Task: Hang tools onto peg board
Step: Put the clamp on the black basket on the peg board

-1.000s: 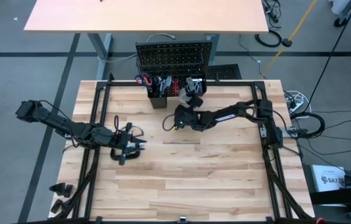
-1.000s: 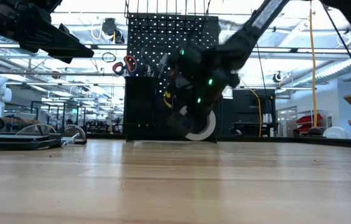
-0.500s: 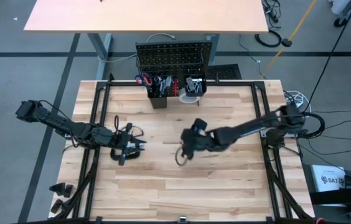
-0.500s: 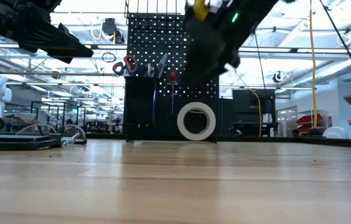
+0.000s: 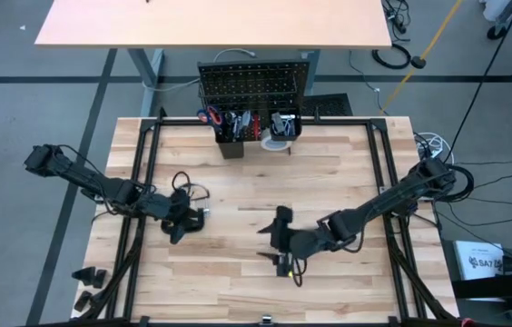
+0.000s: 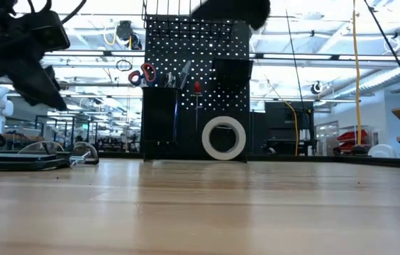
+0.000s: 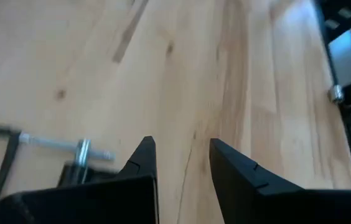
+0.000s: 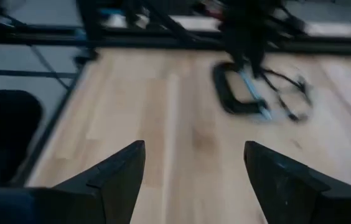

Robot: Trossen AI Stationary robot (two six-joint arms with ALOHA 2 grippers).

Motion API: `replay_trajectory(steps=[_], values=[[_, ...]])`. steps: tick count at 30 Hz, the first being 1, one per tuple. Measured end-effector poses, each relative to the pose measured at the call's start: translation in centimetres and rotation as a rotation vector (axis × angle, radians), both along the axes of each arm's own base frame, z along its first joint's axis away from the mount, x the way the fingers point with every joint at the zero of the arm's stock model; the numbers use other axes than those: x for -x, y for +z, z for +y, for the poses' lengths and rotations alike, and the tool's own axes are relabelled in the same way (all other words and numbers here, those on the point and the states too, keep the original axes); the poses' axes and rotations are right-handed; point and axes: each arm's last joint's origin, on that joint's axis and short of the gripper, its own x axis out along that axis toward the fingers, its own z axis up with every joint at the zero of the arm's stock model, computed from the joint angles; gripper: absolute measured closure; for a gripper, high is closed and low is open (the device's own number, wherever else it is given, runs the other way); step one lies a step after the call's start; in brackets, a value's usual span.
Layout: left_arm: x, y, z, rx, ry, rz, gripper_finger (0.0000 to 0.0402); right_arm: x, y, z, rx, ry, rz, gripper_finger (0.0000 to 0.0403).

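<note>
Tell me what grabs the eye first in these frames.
The upright black peg board at the table's far edge, already carrying red-handled scissors with a white tape roll at its foot. Next, the right gripper, open and empty over the table's middle. The left gripper sits by a black C-clamp at the left, fingers apart in its wrist view.

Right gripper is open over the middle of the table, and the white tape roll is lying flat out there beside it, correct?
Not quite. The right gripper is open over the middle of the table, but the white tape roll stands upright at the foot of the peg board, far from that gripper. The low view shows it.
</note>
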Motion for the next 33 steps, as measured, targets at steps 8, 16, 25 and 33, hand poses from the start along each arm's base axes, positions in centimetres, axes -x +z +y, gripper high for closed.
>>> replay_trajectory(steps=[8, 16, 25, 33], values=[[0.5, 1.6, 0.2, -0.069, 0.172, 0.197, 0.0317, -0.4, -1.4, -0.9, -0.043, 0.084, 0.063, 0.0144], [-0.5, -0.4, -0.3, -0.064, 0.089, 0.412, 0.0317, 0.0, -1.7, -1.1, -0.026, 0.021, 0.1, 0.0144], [-1.5, -2.5, -0.4, -0.272, 0.026, 0.519, 0.0317, -0.2, -1.8, -1.5, -0.009, 0.021, 0.108, 0.0144], [-2.0, -3.5, 0.2, -0.37, 0.002, 0.587, 0.0317, 0.0, -2.3, -1.7, 0.002, 0.018, 0.131, 0.0145]])
